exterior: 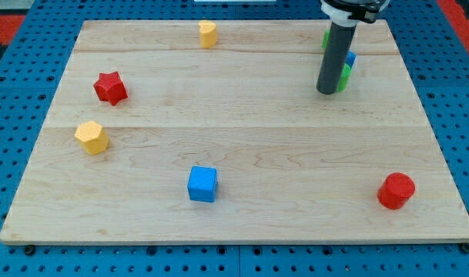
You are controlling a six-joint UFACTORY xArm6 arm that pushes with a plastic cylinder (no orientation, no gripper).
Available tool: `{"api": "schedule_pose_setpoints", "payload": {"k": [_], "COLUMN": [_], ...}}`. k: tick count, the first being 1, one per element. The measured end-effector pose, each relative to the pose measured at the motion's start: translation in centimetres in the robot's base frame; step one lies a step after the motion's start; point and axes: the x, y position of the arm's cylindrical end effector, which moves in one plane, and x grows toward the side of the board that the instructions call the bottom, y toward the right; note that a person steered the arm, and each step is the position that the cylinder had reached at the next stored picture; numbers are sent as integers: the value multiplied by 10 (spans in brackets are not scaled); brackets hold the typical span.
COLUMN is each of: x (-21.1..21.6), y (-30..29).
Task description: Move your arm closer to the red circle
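The red circle (395,191) is a short red cylinder standing on the wooden board near the view's bottom right corner. My tip (326,91) is at the end of the dark rod in the view's upper right, well above the red circle and a little to its left. Close behind the rod sit a green block (343,77), a blue block (350,59) and another green piece (325,38), all partly hidden by the rod, so their shapes cannot be made out.
A red star block (110,88) and a yellow hexagon-like block (92,138) lie at the view's left. A blue cube (202,184) sits at bottom centre. A yellow block (208,34) lies near the top edge. The wooden board (242,138) rests on blue pegboard.
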Motion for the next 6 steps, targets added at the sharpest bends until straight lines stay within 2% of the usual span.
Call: {"api": "schedule_pose_setpoints", "payload": {"k": [2,3,4,5,6], "x": [3,48,104,137,167], "y": [6,15,48,95,102]}}
